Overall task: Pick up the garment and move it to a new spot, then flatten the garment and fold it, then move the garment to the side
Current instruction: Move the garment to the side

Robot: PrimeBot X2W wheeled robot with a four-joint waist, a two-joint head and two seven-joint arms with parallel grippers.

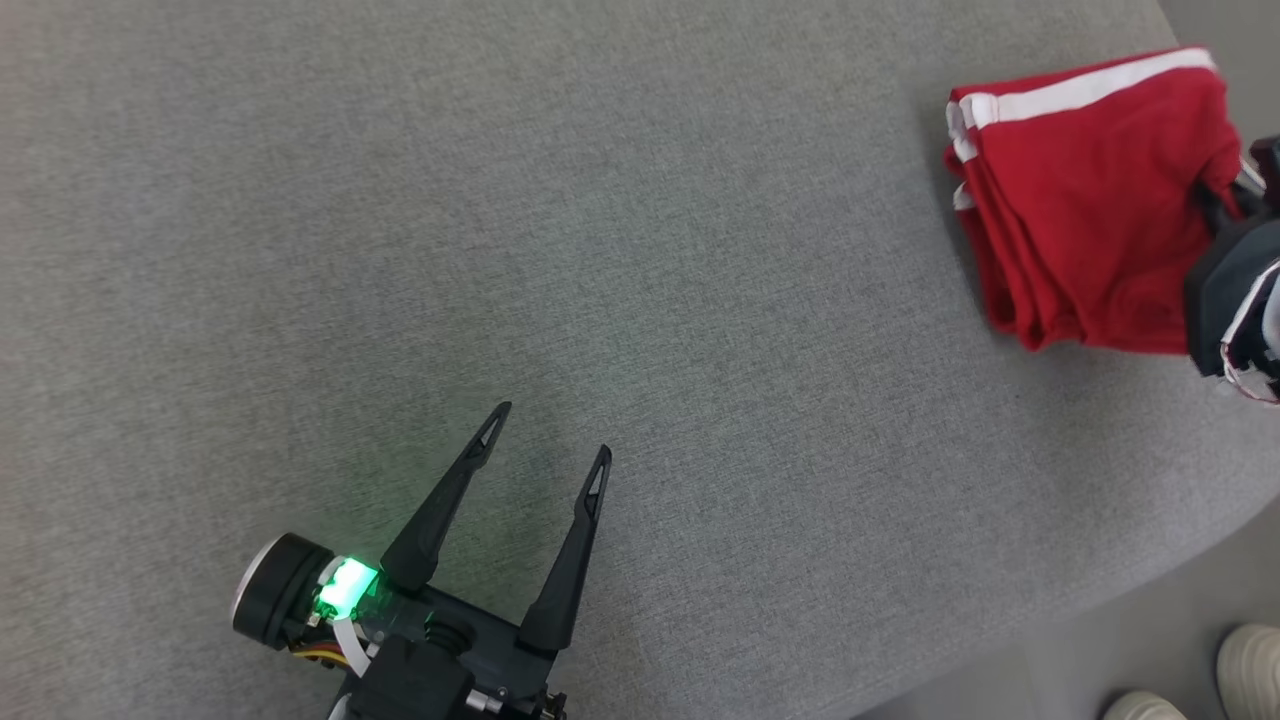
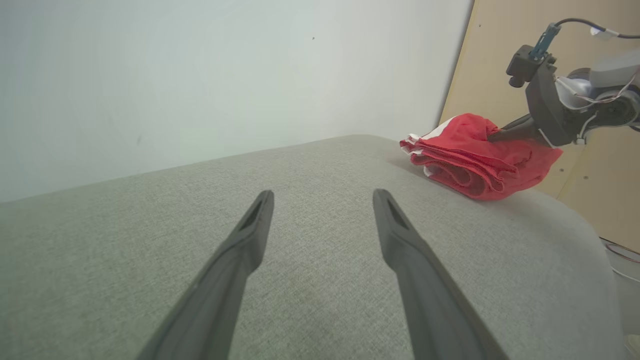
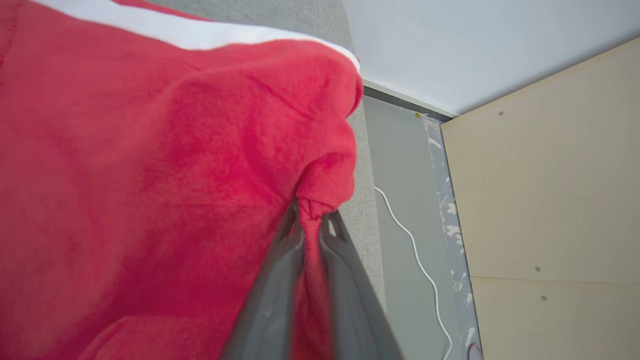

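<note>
Before a white wall, the garment lies on grey upholstery.

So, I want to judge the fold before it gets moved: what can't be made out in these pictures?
Right wrist view: how many layers the right gripper pinches; the garment bunches there.
Head view: the garment's edge behind that gripper, also cut by the frame.
Head view: a person's shoes, cut off at the bottom corner.
</note>
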